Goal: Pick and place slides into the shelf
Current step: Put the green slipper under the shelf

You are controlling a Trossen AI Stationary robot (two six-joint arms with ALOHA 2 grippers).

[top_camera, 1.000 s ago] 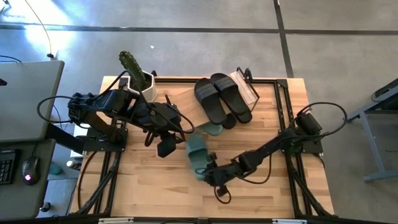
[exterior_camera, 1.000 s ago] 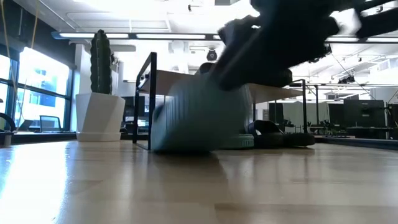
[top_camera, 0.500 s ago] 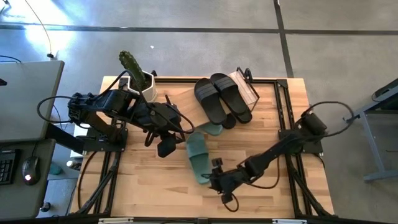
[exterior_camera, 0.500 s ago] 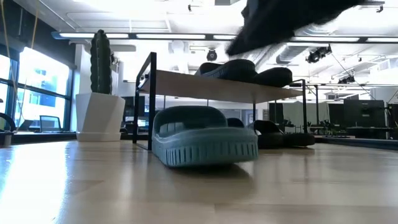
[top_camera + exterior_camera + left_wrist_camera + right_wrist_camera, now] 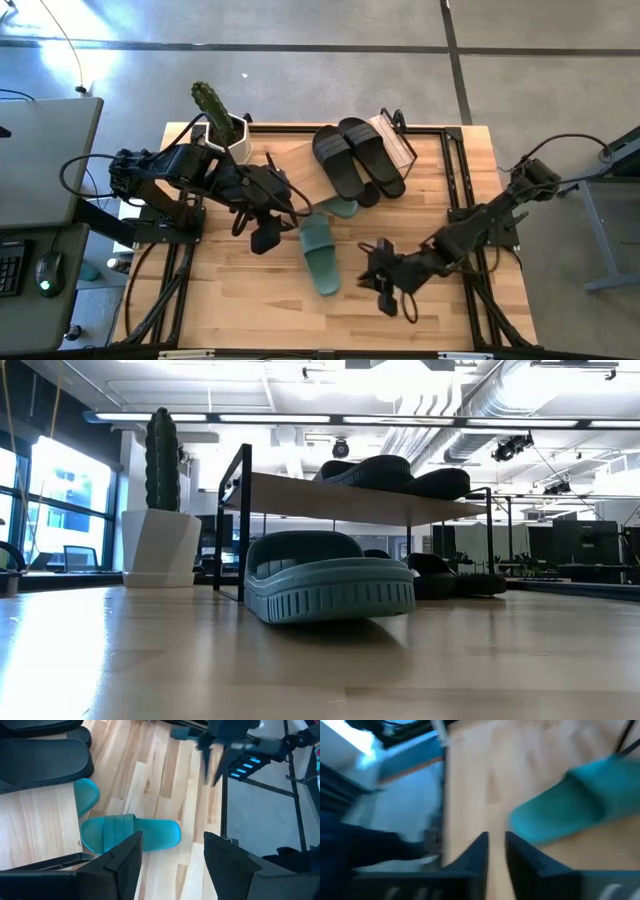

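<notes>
A pale green slide (image 5: 320, 256) lies flat on its sole on the table, in front of the shelf (image 5: 295, 172); the low view shows this slide (image 5: 330, 588) end-on. A second green slide (image 5: 341, 208) pokes out from under the shelf. Two black slides (image 5: 358, 156) rest on the shelf's top board. My right gripper (image 5: 386, 298) hangs above the table to the right of the loose green slide, its fingers (image 5: 479, 851) a narrow gap apart with nothing between them. My left gripper (image 5: 172, 865) hovers open by the shelf's near left corner.
A cactus in a white pot (image 5: 228, 130) stands at the far left beside the shelf. More black slides (image 5: 450, 575) sit at table level under the shelf's right part. Bare wood lies along the near edge (image 5: 260, 310).
My right gripper has let go of the green slide's near end, risen out of the low view and gone toward the table's right edge. The slide, which was held with the gripper over it, now rests flat on the table in about the same spot.
</notes>
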